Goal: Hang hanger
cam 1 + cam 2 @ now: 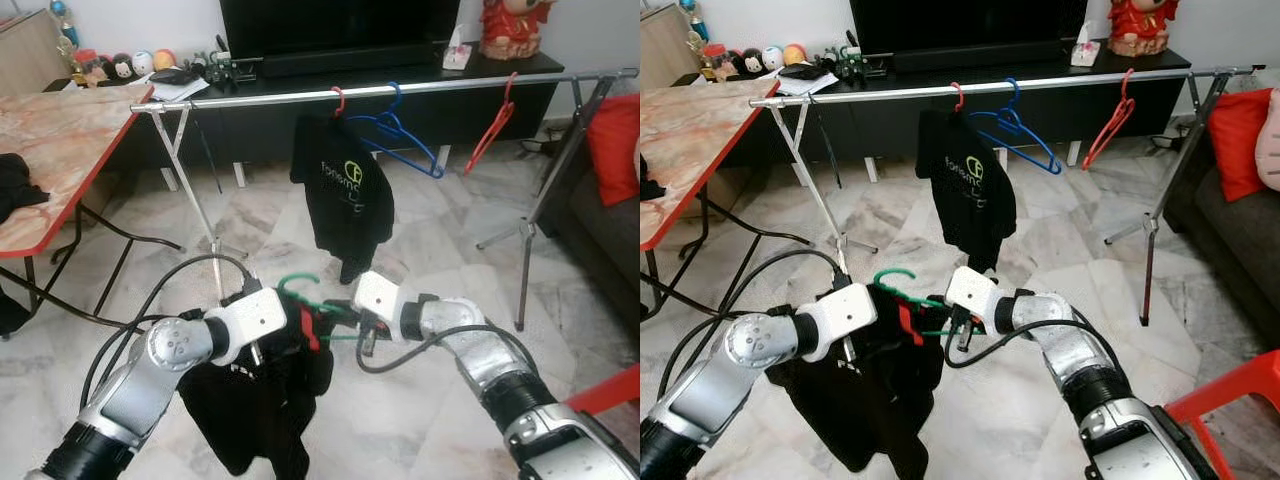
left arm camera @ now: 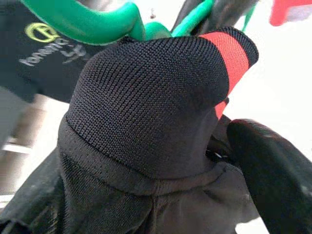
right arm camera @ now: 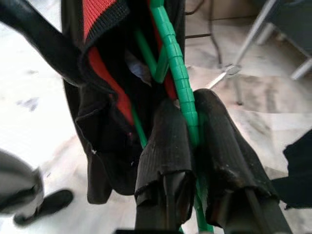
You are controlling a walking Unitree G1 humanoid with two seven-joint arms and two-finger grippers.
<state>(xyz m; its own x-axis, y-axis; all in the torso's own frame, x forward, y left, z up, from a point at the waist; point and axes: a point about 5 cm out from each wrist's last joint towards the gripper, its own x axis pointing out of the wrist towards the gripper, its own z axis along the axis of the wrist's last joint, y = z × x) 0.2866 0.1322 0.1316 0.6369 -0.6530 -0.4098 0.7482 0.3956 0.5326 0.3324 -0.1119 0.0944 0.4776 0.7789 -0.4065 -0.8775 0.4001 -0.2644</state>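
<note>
My right gripper [image 3: 195, 141] clamped on the green hanger [image 3: 178, 73], my left gripper [image 1: 300, 335] open around the black shirt [image 1: 255, 400] collar, I note both low before the rail [image 1: 380, 88], apart from it.

A home living room. A dark television [image 1: 340, 25] stands on a long black media console [image 1: 500, 85] bearing small toys and a tissue box [image 1: 457, 52]. A marble-patterned folding table [image 1: 60, 150], a sofa with a red cushion [image 1: 615, 145], a marble-tiled floor [image 1: 440, 240] and a clothes rail [image 1: 400, 88] carrying a black T-shirt [image 1: 345, 190] indicate domestic use.
</note>
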